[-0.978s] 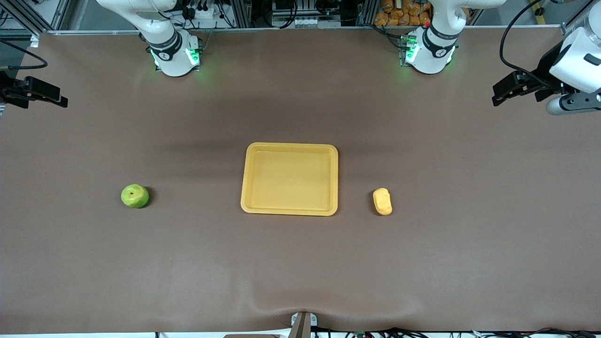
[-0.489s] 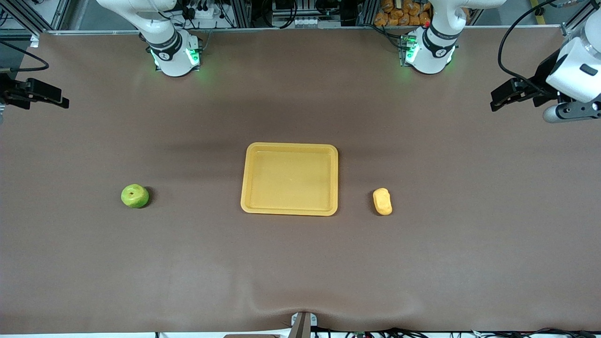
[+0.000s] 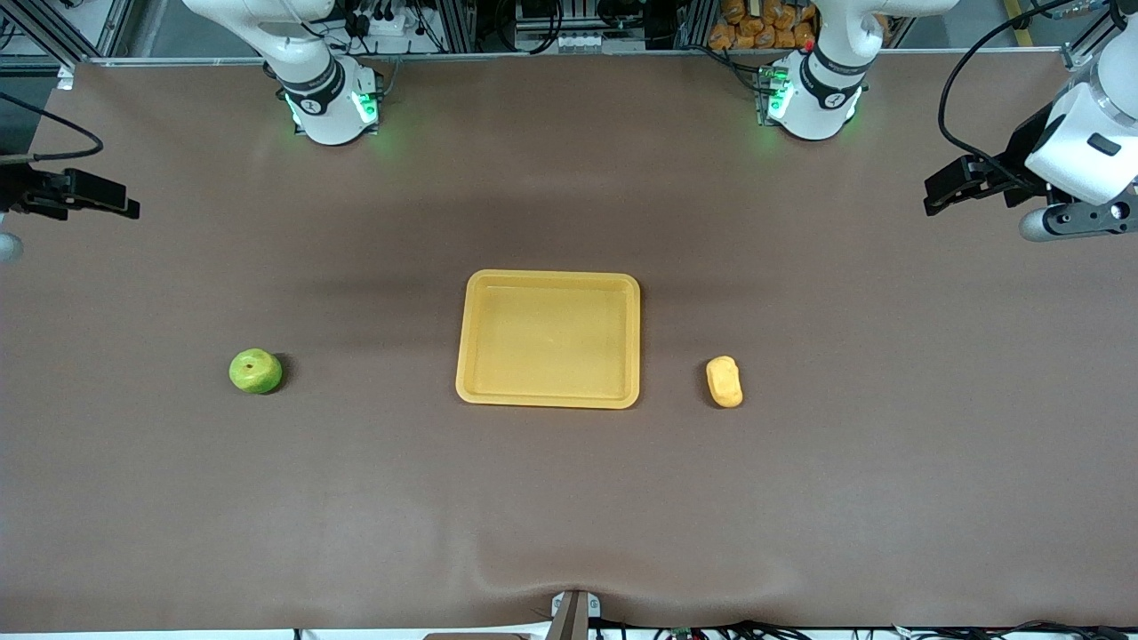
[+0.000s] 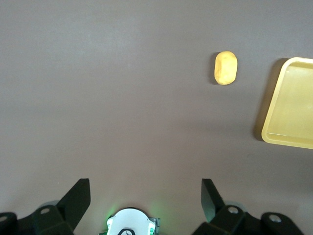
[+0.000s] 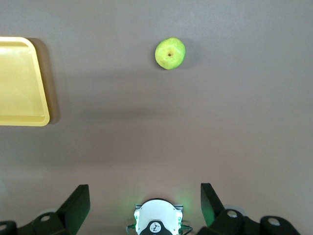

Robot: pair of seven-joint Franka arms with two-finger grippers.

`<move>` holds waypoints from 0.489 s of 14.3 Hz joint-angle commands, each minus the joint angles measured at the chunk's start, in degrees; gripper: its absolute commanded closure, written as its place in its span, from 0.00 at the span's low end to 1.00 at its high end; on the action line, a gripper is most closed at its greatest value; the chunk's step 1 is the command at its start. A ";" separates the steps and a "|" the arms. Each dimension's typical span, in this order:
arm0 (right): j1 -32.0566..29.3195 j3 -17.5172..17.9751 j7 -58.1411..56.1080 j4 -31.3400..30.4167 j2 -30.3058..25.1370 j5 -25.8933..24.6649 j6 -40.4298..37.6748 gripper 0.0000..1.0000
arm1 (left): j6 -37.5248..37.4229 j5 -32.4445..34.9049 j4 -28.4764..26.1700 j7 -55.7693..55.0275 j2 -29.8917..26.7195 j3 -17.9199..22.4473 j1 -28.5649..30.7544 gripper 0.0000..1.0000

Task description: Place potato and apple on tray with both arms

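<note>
The yellow-orange tray (image 3: 548, 402) lies empty at the table's middle. The green apple (image 3: 256, 371) sits on the cloth toward the right arm's end; the yellow-orange potato (image 3: 725, 381) lies beside the tray toward the left arm's end. My left gripper (image 3: 942, 191) hangs open and empty over the left arm's end of the table, well away from the potato. My right gripper (image 3: 107, 197) hangs open and empty over the right arm's end. The left wrist view shows its gripper (image 4: 145, 188), the potato (image 4: 225, 67) and the tray (image 4: 288, 112). The right wrist view shows its gripper (image 5: 145, 193), the apple (image 5: 170, 53) and the tray (image 5: 19, 83).
The arm bases (image 3: 329, 107) (image 3: 813, 102) glow green at the table's back edge. The brown cloth (image 3: 569, 498) has a small ripple near the front edge. Bare cloth surrounds the tray, the apple and the potato.
Both grippers have drifted slightly in from the table's ends toward its middle, still open. The apple, potato and tray have not moved.
</note>
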 commanded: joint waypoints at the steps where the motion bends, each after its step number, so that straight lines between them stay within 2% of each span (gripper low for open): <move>1: -2.00 0.93 -0.93 -0.04 2.37 -0.93 1.66 0.00 | -0.70 -1.15 -0.82 0.11 -1.38 -0.11 0.07 0.00; 4: -2.35 0.93 -0.93 -0.56 5.36 -1.02 5.61 0.00 | -0.79 -1.15 -1.71 0.11 -2.09 -0.11 0.16 0.00; 7: -3.23 0.93 -0.93 -6.26 5.55 -1.11 13.42 0.00 | -0.79 -1.15 -1.89 0.19 -2.27 -0.11 0.16 0.00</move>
